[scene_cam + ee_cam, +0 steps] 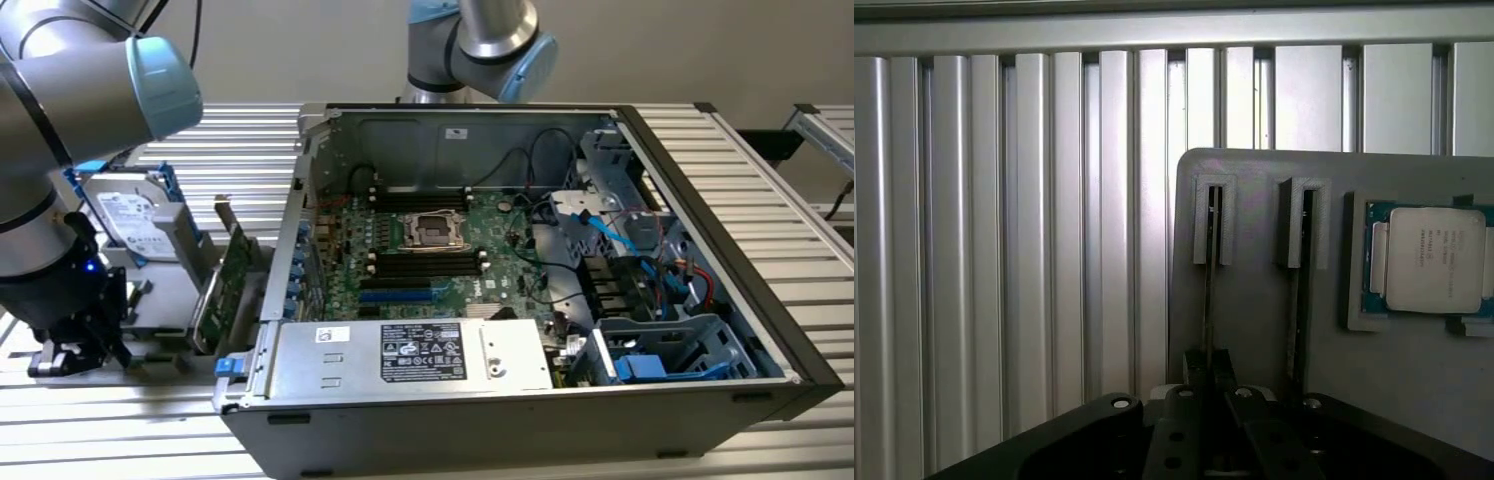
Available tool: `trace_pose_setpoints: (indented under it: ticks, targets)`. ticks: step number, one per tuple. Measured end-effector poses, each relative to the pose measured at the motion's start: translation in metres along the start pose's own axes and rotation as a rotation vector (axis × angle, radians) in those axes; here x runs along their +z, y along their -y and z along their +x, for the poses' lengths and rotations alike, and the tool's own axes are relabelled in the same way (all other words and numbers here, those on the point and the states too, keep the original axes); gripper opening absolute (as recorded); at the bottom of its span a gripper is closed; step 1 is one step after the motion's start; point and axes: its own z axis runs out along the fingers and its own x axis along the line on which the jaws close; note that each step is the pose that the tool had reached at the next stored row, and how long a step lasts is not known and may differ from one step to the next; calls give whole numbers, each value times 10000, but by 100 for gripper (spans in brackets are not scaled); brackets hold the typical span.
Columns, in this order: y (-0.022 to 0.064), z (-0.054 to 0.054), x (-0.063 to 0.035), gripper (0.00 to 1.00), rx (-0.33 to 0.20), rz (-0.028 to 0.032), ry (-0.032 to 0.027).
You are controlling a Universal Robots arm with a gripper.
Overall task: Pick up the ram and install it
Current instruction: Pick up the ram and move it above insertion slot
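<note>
The ram (pixel 1209 290) stands edge-on in a slot of a grey holder plate (pixel 1254 320), showing as a thin dark line. My gripper (pixel 1209 368) sits right over its near end, with both fingertips pressed against the stick from either side. A second stick (pixel 1301 300) stands in the neighbouring slot. In the exterior view the gripper (pixel 67 352) is low at the exterior view's left, beside the open computer case (pixel 534 400). The black memory slots (pixel 420 263) lie on the motherboard next to the processor socket (pixel 434 230).
A processor chip (pixel 1434 258) rests in a recess of the holder plate. A wide green expansion card (pixel 220 285) and a hard drive (pixel 134 225) stand between the gripper and the case. The case's power supply (pixel 414 355) and cables (pixel 627 250) crowd the motherboard. A ribbed metal table (pixel 1004 250) lies underneath.
</note>
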Motion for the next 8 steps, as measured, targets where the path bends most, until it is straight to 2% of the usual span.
trace_pose_setpoints:
  ticks: [3, 8]
  targets:
    - [-2, 2, -37, 14, 0, -1, 0]
    - [-12, 12, -231, 14, 1, -5, -1]
